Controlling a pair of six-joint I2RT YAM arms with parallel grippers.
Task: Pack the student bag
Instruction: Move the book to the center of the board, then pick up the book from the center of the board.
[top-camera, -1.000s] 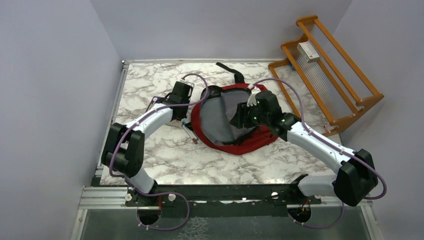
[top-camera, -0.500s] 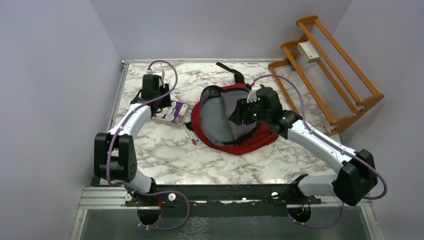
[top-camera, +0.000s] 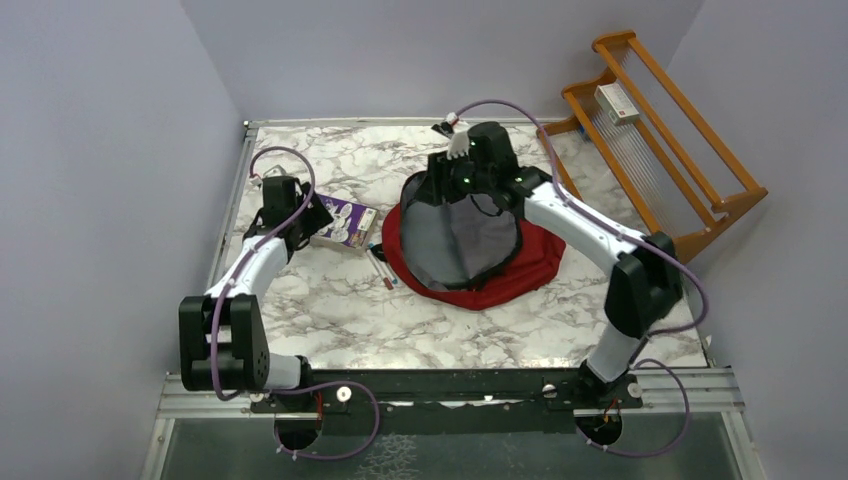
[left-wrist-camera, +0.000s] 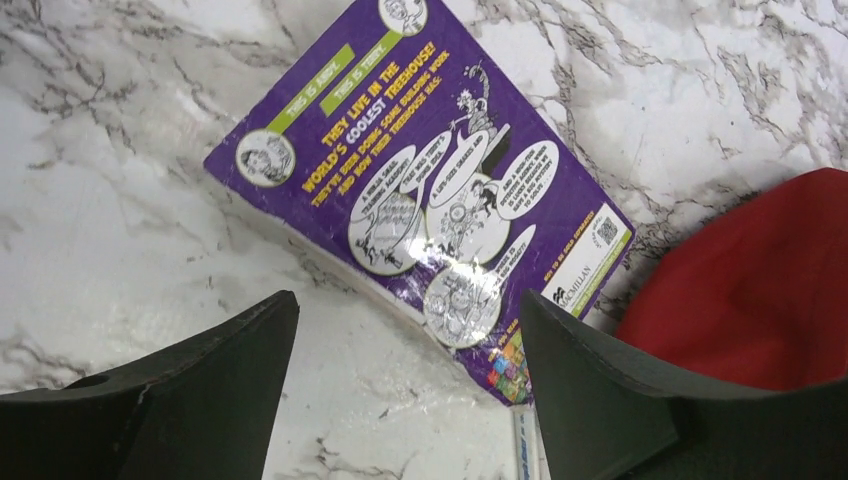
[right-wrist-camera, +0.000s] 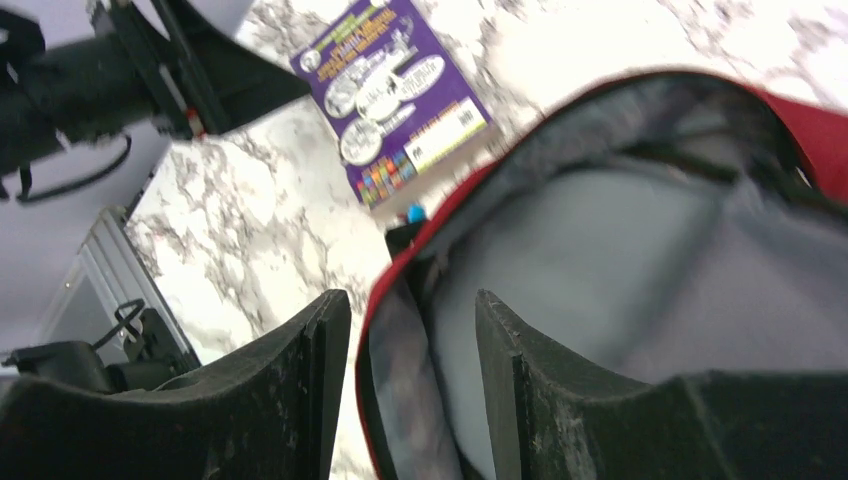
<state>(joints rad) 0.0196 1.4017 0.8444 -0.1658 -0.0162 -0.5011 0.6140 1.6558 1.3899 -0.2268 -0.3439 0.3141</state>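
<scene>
Inspection of the packing station, largest item first.

Table: marble-patterned top carrying all the items listed below.

Student bag: lies at the middle of the table, toward the far side. Its red body is flat on the surface and its grey-lined mouth is open and faces up. The main compartment shows no contents in the right wrist view.

Book: purple cover, lying flat on the table just to the left of the bag, near its red edge and apart from both claws.

Pens: thin items lying on the table between the book and the bag's near-left edge.

Right gripper: part open above the student bag's opening, with nothing between its fingers. It does not hold the bag.

Left gripper: released, jaws spread wide with nothing between them, poised above the near edge of the book.

Step in hand, as judged: collecting the book for loading while the bag lies open. The next move calls for the left claw to descend, straddle the book's edge, clench, lift, and carry it into the open mouth.
</scene>
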